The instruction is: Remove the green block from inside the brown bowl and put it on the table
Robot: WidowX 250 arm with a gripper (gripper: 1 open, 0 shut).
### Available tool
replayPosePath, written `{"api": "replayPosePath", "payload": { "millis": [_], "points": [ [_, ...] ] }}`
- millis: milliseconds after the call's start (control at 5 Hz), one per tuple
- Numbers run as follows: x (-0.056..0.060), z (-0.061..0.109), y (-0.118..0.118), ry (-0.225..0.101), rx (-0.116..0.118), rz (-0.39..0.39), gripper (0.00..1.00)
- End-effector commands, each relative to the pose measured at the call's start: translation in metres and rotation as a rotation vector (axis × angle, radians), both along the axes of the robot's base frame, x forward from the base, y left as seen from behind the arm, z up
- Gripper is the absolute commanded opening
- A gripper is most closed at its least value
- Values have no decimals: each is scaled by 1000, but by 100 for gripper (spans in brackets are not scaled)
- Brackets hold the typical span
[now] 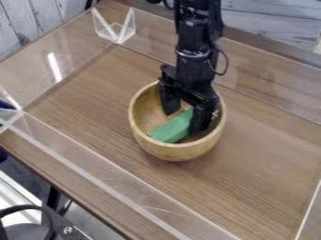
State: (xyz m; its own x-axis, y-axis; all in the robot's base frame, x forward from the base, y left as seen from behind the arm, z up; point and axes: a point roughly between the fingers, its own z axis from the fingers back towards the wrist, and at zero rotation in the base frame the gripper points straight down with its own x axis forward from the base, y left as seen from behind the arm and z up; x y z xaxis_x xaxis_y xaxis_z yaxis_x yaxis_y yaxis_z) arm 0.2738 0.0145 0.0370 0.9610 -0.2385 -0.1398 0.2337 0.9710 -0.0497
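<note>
Green block [174, 127] lies tilted inside the brown bowl [148, 136]; the end effector [186, 111], spread wide astride its far end, should close squarely before lifting.

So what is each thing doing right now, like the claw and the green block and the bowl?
gripper: open, pointing down into the bowl, fingers on either side of the block, not closed on it.
green block: inside the bowl, leaning tilted against the wall, not lifted.
brown bowl: upright on the table, holding the block.
table: block not on it yet.
</note>
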Motion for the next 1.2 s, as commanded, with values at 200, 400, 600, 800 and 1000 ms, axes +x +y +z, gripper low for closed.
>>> {"api": "replayPosePath", "payload": {
  "millis": [200, 400, 600, 800, 1000],
  "points": [
    [6, 9, 4, -39, 8, 11, 100],
    [8, 23, 3, -66, 9, 14, 100],
    [9, 26, 3, -74, 10, 17, 100],
    [9, 21, 4, -63, 11, 20, 100],
    [9, 16, 4, -52, 12, 23, 100]
  ]
}}
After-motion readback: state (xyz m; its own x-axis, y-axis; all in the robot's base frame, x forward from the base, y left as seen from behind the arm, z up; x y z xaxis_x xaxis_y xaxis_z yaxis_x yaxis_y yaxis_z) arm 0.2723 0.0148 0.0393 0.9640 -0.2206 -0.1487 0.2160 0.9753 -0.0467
